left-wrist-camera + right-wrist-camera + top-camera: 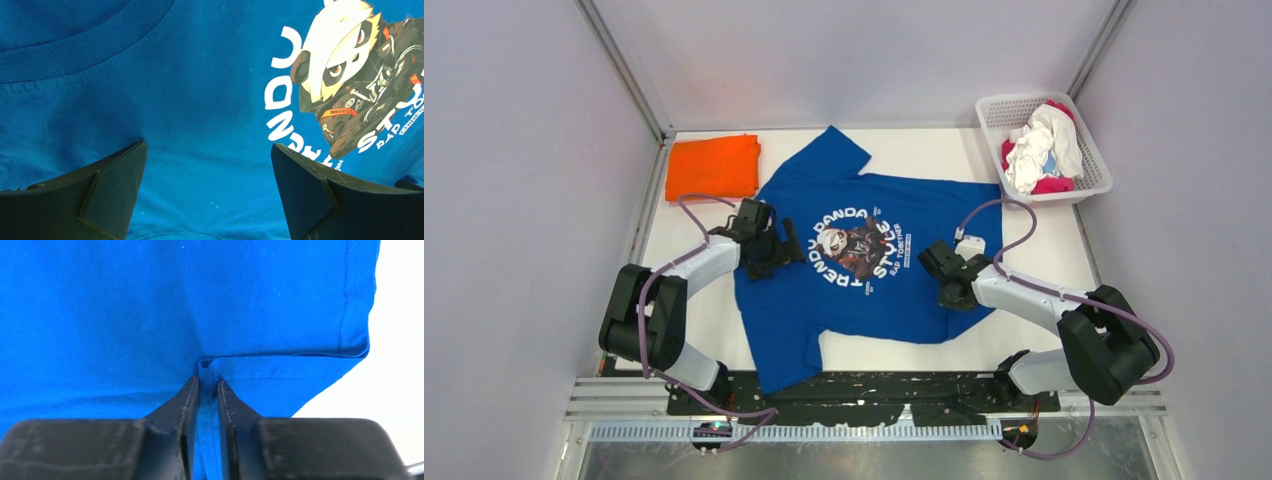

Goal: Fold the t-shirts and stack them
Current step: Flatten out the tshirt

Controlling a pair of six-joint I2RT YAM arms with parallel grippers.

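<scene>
Blue t-shirt (794,310) is lying spread print-up at centre of the surface (924,150), collar (85,50) to the L, hem to the R. A pinch of its fabric by the near-R hem is being clamped betw. the fingers of the R hand (207,382). L hand (207,150) is being held w/ fingers wide apart over the cloth betw. collar and print (345,75), nothing gripped. Orange t-shirt (714,166) is lying folded at far L. White t-shirt (1044,145) and magenta t-shirt (1054,185) are being carried bunched in the basket (1092,150) at far R.
</scene>
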